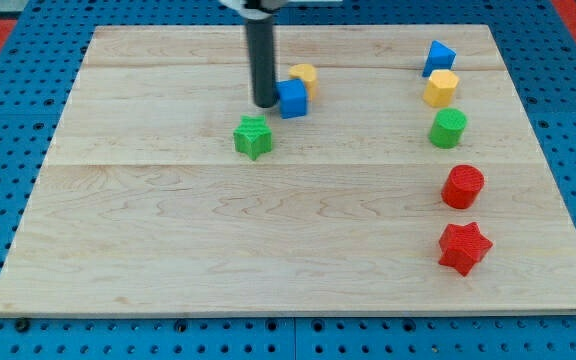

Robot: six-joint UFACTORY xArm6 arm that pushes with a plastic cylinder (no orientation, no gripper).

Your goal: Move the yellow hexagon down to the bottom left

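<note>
The yellow hexagon (pixel 441 88) sits near the view's right edge, between a blue triangular block (pixel 438 57) above it and a green cylinder (pixel 448 128) below it. My tip (pixel 265 103) rests on the board in the upper middle, far left of the hexagon. It touches the left side of a blue cube (pixel 293 98). A second yellow block (pixel 304 76) sits just behind that cube; its shape is partly hidden. A green star (pixel 253 137) lies just below my tip.
A red cylinder (pixel 462 186) and a red star (pixel 464 247) stand in the column below the green cylinder at the view's right. The wooden board (pixel 168 250) ends on blue pegboard on all sides.
</note>
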